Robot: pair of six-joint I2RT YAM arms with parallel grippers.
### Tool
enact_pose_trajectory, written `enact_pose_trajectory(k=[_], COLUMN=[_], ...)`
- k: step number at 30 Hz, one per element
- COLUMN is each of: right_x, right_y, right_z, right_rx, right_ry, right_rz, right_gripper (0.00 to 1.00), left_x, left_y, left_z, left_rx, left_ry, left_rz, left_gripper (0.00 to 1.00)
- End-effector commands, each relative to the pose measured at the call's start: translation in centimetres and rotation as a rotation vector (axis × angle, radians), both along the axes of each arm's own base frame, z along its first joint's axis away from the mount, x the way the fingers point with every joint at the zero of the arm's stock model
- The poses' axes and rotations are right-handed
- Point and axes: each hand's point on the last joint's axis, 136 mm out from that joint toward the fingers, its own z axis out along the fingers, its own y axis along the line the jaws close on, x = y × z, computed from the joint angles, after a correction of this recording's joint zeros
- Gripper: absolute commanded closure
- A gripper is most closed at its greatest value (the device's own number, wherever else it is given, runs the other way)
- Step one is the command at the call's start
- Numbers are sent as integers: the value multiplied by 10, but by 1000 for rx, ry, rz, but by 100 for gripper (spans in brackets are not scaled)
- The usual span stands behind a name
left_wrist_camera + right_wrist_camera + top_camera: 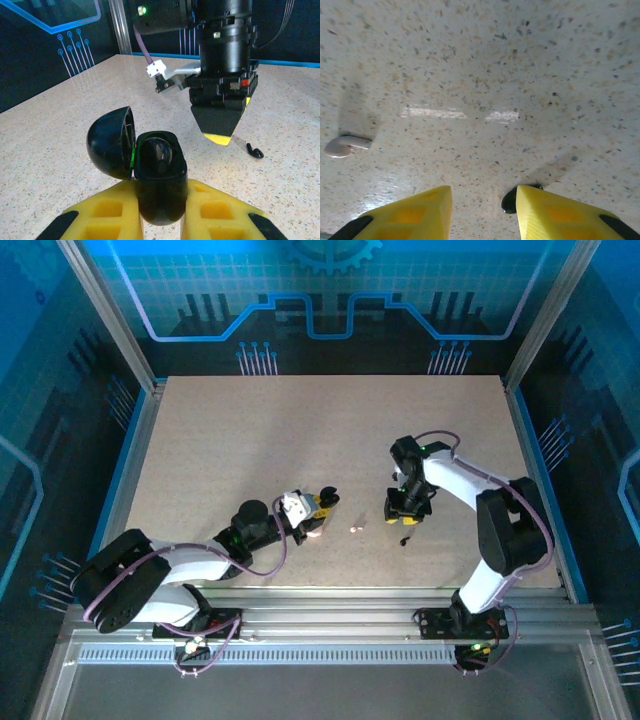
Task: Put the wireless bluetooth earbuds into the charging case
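My left gripper (160, 185) is shut on the black charging case (159, 165), which stands with its round lid (110, 142) swung open to the left. The case's hollow is dark and glossy, and I cannot tell what sits in it. In the top view the left gripper (313, 514) holds the case (327, 498) at mid-table. My right gripper (482, 195) points down at the table, open. A black earbud (509, 200) lies against the inner edge of its right finger, partly hidden. A whitish-pink earbud (342, 146) lies off to its left, between the two grippers (354, 529).
The right gripper (219, 132) hangs just beyond the open case in the left wrist view, with the black earbud (255, 151) on the speckled table (60, 130) to its right. Metal frame posts (110, 310) and blue walls ring the table.
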Motion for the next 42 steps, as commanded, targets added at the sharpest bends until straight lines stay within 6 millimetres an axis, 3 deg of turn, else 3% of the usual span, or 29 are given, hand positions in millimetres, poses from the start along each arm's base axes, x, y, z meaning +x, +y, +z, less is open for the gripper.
enact_pose_trajectory(k=[1,8,15,20,26,35,42], right_x=[-4,-13,-26,-41,-59,-73,-69], right_y=[2,1,1,-11,-15,-7,-10], right_z=[-7,-17,-25,-23,-22,-25,-25], right_rx=[12,2,-22,-96,-118,-102,-135], right_ry=[40,88,139,173,197,220,198], right_rz=[15,8,9,6,-8,-4,6], right_gripper=[58,48,47,47,48,53,60], left_x=[0,1,2,1,0,0,-1], left_y=[6,5,5,5,5,5,5], left_z=[4,8,8,8,6,6,6], left_rx=[4,-1,-4,-5,-3,-5,-8], left_ry=[-31,-37,-35,-34,-30,-27,-24], left_rz=[18,17,17,15,14,13,10], left_gripper=[91,91,91,91,91,91,91])
